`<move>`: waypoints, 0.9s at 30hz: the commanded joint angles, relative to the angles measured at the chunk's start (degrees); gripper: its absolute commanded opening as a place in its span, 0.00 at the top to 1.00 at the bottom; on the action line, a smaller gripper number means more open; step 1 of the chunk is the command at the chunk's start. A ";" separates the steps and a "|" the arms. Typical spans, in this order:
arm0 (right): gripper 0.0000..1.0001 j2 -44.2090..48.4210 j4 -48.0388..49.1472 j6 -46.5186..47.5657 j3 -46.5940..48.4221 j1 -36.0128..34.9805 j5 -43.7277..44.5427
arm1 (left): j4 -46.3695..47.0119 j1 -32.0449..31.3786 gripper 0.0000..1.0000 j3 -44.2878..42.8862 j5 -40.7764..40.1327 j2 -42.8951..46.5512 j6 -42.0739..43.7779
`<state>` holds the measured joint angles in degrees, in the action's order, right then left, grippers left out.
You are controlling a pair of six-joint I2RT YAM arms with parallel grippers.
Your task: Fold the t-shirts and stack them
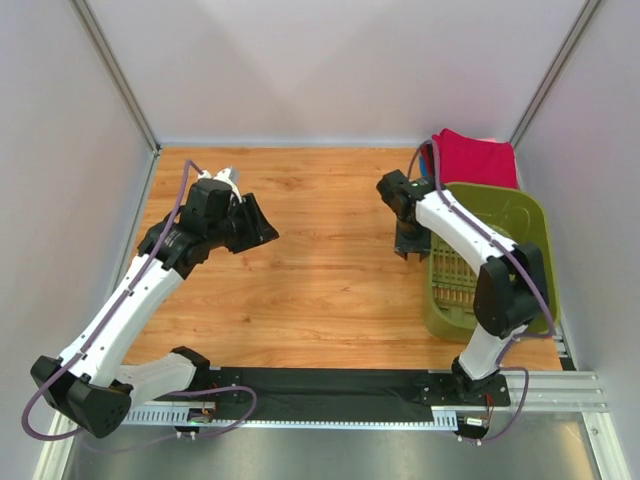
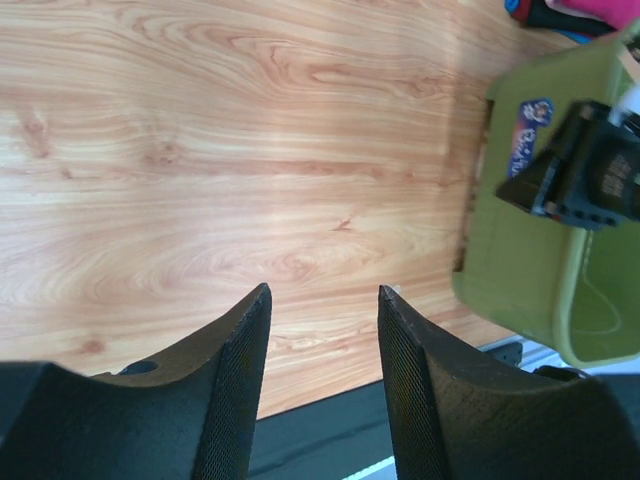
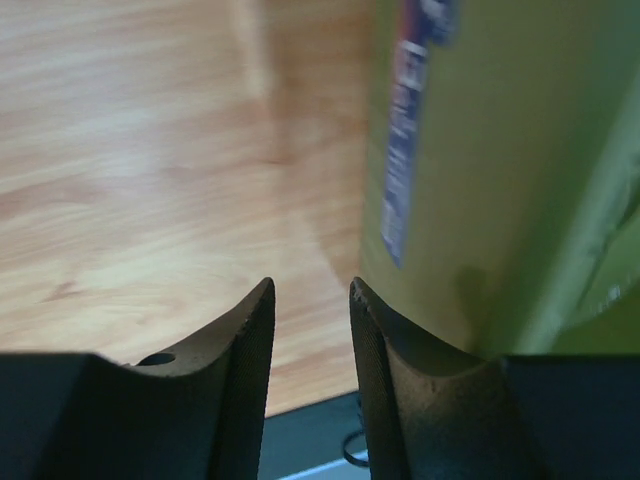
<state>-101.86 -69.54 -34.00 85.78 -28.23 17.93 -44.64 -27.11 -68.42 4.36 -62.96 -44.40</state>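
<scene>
Two grippers, both holding nothing: we see the left gripper (image 2: 322, 292) over the wood table (image 1: 330, 200) w/ jaws apart, and the right gripper (image 3: 310, 288) just beside the olive basket (image 1: 510, 212) outer wall, jaws parted but narrower. T-shirts (image 1: 476, 158) sit stacked in the far right corner behind the basket, red on top.
</scene>
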 commanded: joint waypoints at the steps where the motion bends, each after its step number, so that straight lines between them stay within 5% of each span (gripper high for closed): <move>1: 0.62 8.51 -5.43 -3.17 -3.68 3.35 6.93 | -0.62 0.13 0.46 -2.94 -1.02 -0.06 2.48; 9: 0.58 14.94 -5.44 -4.41 -10.63 12.05 5.63 | -1.76 0.04 0.46 -8.82 -1.55 -3.22 6.25; 13: 0.54 14.68 -5.60 -1.25 -4.15 7.94 3.86 | -1.94 0.04 0.46 -14.71 1.17 -5.33 7.93; 17: 0.35 15.81 -6.67 0.16 5.96 2.83 -2.53 | -0.45 0.04 0.45 -15.95 6.09 -5.95 7.32; 19: 0.00 17.22 -4.83 -0.10 9.74 2.13 -9.74 | -1.75 0.04 0.45 -18.39 10.03 -6.91 7.22; 24: 0.00 25.04 5.09 -0.28 8.18 1.77 -21.60 | -7.82 0.04 0.44 -23.77 12.08 -7.09 7.83; 27: 0.00 27.68 6.87 -0.81 6.69 1.77 -25.12 | -7.57 0.13 0.24 -24.13 12.07 -5.25 8.63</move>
<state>-76.51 -67.72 -34.48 93.58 -26.50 0.84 -50.39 -27.11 -90.45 14.24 -70.57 -37.28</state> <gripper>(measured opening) 0.998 0.706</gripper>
